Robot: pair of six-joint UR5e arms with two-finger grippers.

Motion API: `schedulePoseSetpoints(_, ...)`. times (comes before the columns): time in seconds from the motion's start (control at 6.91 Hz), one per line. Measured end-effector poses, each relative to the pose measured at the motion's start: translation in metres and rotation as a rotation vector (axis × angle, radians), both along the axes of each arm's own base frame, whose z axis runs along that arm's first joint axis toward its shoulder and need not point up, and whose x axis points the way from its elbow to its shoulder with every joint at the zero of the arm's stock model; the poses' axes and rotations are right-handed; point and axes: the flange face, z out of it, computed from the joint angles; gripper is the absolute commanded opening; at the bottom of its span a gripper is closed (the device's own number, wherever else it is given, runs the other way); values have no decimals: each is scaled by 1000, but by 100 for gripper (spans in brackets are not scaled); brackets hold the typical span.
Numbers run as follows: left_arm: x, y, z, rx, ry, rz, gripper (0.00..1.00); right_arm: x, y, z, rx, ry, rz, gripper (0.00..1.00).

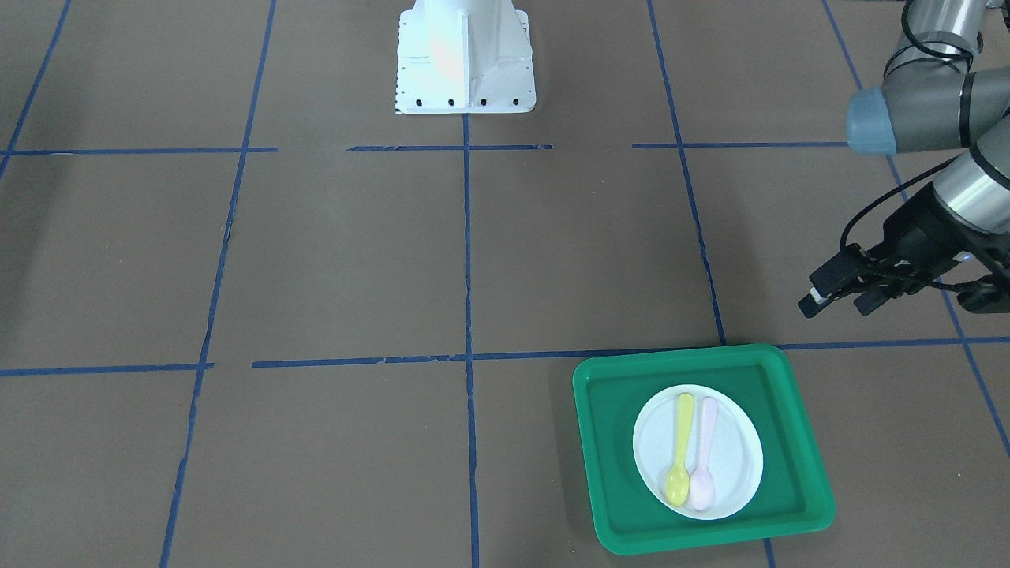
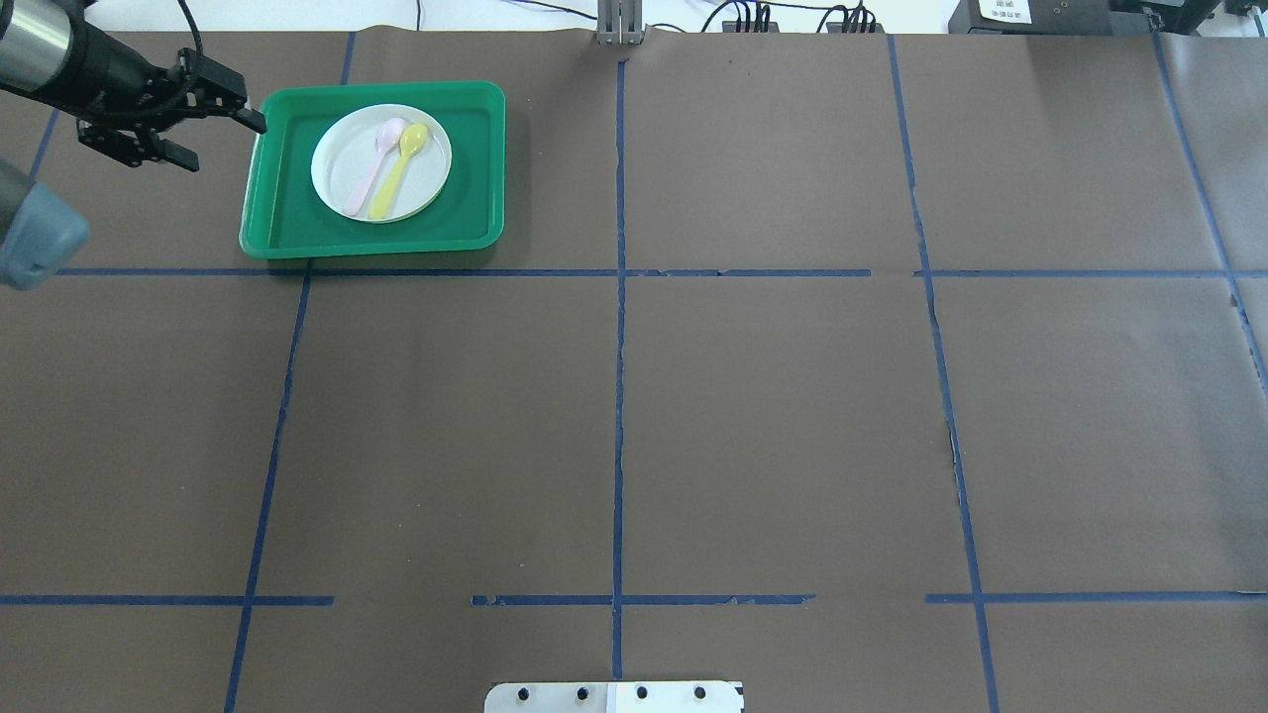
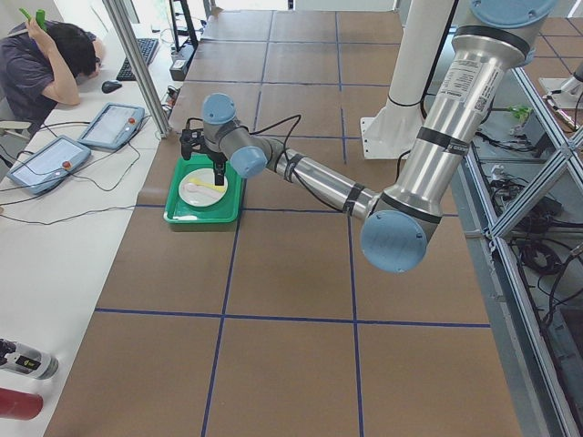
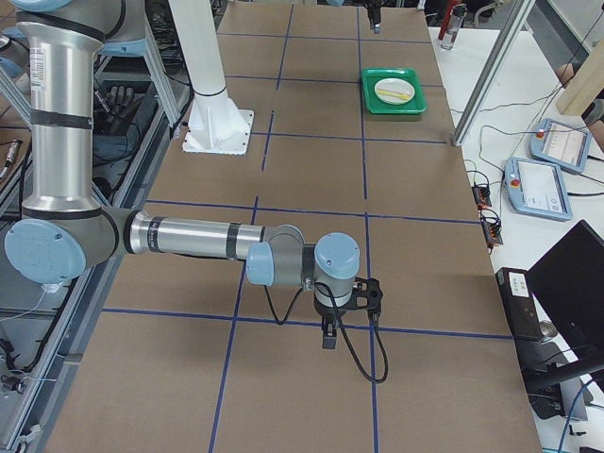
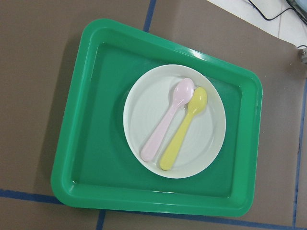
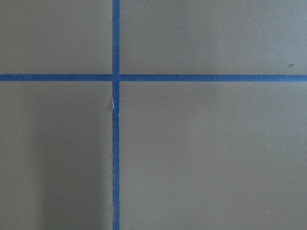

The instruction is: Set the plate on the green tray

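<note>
left arm (image 3: 437, 137) outstretched, jaws apart near green tray (image 2: 287, 213)

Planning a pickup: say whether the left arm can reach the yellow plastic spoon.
Probably yes. The left gripper hangs open beside the green plastic tray, and the yellow spoon lies uncovered on the small white plate, nothing above it.

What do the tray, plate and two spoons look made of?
The green tray is likely molded plastic: glossy, with bright highlights along the rounded rim. The plate is matte off-white with faint concentric rings; probably plastic or melamine, ceramic not excluded. The pink spoon and yellow spoon look like smooth pastel plastic with a soft sheen.
</note>
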Motion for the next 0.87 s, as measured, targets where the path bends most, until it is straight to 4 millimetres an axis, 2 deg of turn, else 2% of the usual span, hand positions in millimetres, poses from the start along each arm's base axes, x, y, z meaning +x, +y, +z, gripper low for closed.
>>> schedulePoseSetpoints(0.14,-22,1,1,85,-113,64,100,0,0,0,0,0,0,100)
schedulePoseSetpoints(0.29,-49,1,10,152,-195,125,100,0,0,0,0,0,0,100)
schedulePoseSetpoints(0.43,-86,3,33,210,-257,174,100,0,0,0,1,0,0,100)
schedulePoseSetpoints(0.58,-120,7,66,244,-304,219,100,0,0,0,0,0,0,100)
schedulePoseSetpoints(0.72,-153,17,108,227,-329,239,100,0,0,0,0,0,0,100)
schedulePoseSetpoints(0.87,-182,39,155,171,-323,242,100,0,0,0,0,0,0,100)
